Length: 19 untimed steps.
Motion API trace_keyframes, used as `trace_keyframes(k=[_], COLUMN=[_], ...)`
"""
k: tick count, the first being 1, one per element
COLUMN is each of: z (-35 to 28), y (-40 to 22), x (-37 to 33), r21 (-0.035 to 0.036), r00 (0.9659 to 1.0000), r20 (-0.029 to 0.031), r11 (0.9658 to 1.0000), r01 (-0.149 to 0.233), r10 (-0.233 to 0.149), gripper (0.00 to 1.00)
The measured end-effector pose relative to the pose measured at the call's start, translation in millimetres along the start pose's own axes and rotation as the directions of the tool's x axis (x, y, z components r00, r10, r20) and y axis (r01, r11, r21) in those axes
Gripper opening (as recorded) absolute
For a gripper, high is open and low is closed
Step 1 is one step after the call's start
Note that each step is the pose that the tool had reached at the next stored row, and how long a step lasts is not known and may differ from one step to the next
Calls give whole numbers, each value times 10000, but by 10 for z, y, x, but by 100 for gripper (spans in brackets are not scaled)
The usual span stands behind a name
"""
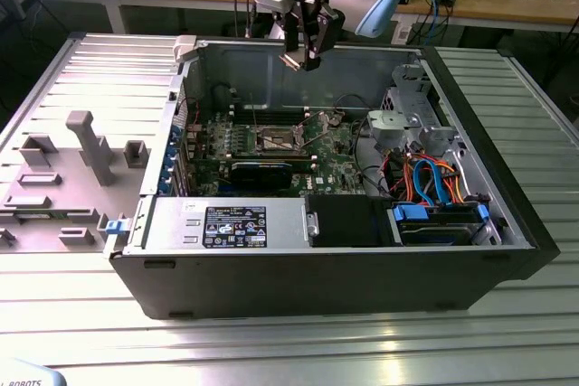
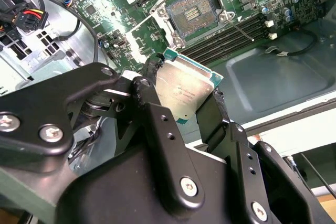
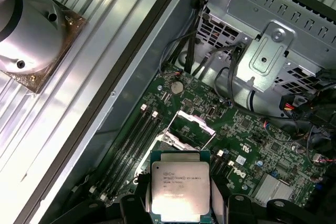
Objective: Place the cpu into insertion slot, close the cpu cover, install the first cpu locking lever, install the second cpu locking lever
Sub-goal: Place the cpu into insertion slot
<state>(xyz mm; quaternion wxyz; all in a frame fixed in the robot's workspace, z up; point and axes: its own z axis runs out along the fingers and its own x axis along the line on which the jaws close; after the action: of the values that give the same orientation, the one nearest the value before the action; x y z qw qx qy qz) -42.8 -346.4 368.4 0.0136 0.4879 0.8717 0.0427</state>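
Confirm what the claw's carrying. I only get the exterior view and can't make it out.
Observer: The claw is shut on the cpu, metal top towards the first wrist view's camera.
Operator: Slot free?
Observer: Yes. In the second wrist view the insertion slot is empty, its dark centre exposed.
Operator: Chip touching anything?
Observer: No. It hangs apart from the slot, clear of the motherboard.
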Motion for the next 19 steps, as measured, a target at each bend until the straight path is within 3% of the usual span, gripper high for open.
trace_keyframes(k=[19], z=[1], y=[-1], x=[0], r21=[-6], r00=[9995], r20=[28], r11=[9995], r01=[-320], r10=[320], gripper=[54])
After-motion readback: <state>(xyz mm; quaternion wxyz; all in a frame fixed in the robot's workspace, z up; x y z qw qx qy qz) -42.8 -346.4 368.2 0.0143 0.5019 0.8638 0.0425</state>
